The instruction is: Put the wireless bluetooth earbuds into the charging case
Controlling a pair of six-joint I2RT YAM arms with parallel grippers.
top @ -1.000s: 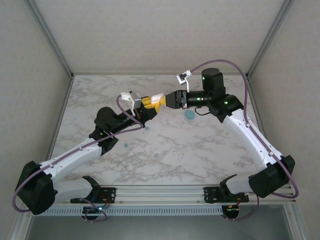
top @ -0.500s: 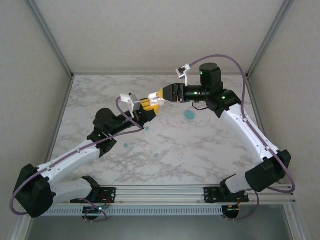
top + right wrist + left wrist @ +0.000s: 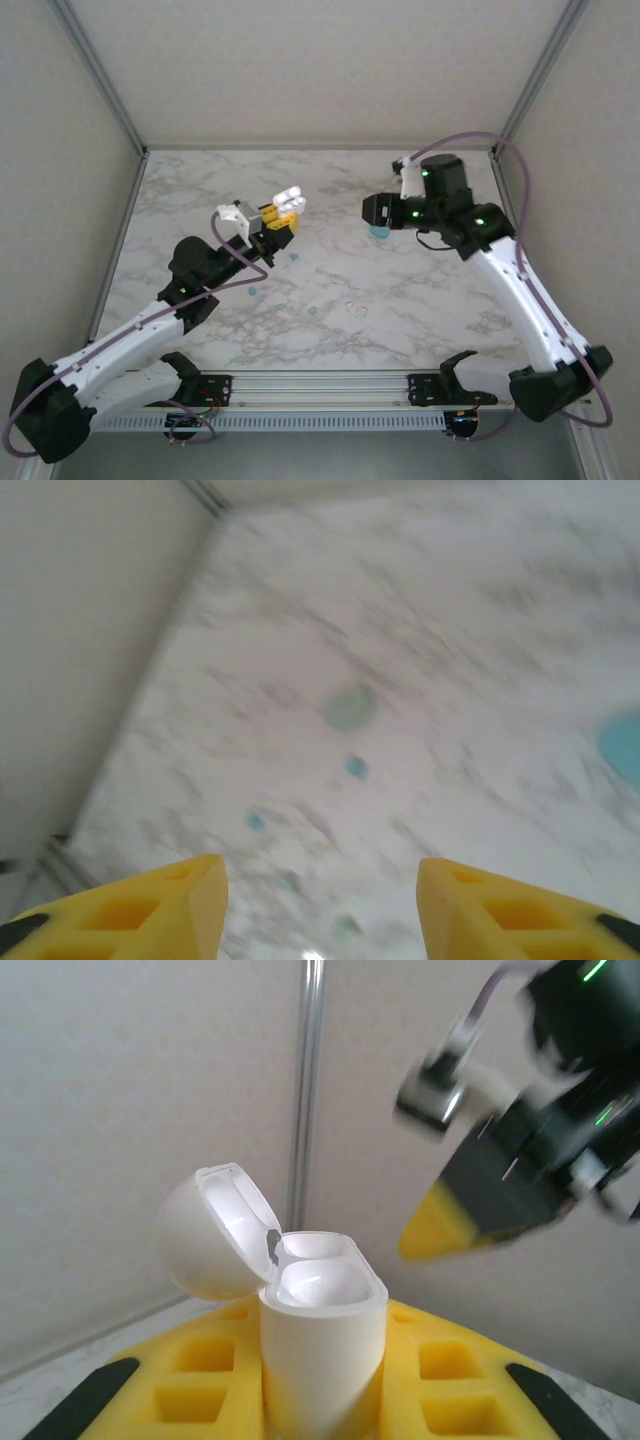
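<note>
Table [image 3: 420, 330] carries loose earbuds [image 3: 252, 291], scattered nearer the bases than the charging case [image 3: 322, 1345]; right arm [image 3: 520, 280] has swung back well right of the case, right claw [image 3: 320, 895] empty with jaws apart, so fetching another bud seems next; left arm [image 3: 150, 320] reaches upward, left claw [image 3: 283, 211] clamped on the open-lidded case.

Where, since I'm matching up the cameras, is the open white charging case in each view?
Top external: white charging case left of centre, in the left gripper.
Left wrist: bottom centre, lid open.
Right wrist: open right gripper over scattered earbuds.
Shared landmark: the marble table.
</note>
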